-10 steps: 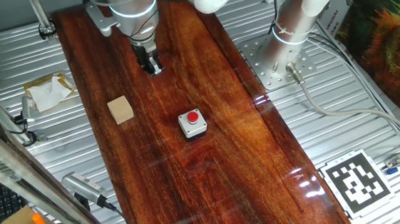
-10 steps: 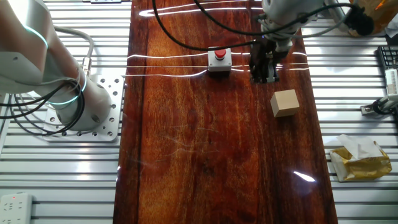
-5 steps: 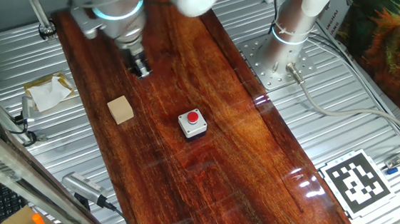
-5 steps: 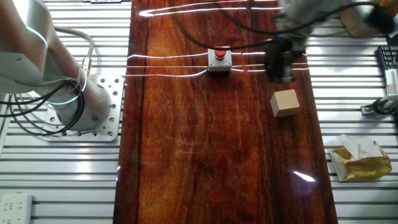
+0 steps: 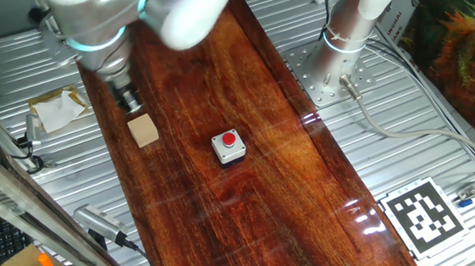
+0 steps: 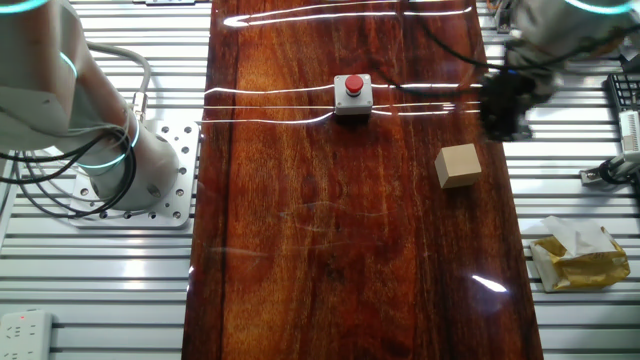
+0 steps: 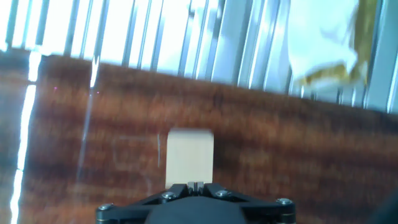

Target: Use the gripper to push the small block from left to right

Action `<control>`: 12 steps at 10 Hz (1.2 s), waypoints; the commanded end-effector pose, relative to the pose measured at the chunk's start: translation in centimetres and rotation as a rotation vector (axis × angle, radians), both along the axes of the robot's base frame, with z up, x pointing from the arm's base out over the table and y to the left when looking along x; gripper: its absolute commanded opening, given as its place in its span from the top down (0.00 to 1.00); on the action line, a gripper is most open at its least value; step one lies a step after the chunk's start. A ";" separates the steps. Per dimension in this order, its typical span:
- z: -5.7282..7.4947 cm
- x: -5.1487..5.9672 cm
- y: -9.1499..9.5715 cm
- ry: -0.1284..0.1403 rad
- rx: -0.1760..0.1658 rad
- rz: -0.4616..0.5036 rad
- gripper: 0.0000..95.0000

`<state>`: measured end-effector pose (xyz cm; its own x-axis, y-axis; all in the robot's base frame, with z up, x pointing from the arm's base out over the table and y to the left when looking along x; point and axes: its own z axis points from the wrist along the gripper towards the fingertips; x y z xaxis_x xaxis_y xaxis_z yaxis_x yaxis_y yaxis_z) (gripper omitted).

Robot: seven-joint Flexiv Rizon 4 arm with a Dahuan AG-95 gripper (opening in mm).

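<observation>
Push not started: hand (image 5: 130,102) w/ fingers together is near small block (image 5: 143,130), still high up and moving into place, no contact yet; whole push across table (image 5: 285,179) left.

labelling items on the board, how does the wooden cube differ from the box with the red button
The small block is plain light tan wood with a bare top; the button box is grey with a red button on top. The small block lies near the board's edge, right by the tool; the button box sits nearer the middle, away from it. Both are similar in size and rest flat on the board.
</observation>
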<state>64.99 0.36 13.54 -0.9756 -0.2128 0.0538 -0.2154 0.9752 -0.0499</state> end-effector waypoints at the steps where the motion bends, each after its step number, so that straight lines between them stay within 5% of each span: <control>1: -2.0 2.7 0.4 -0.017 0.000 0.004 1.00; 12: -7.7 4.5 0.4 -0.061 -0.001 0.001 1.00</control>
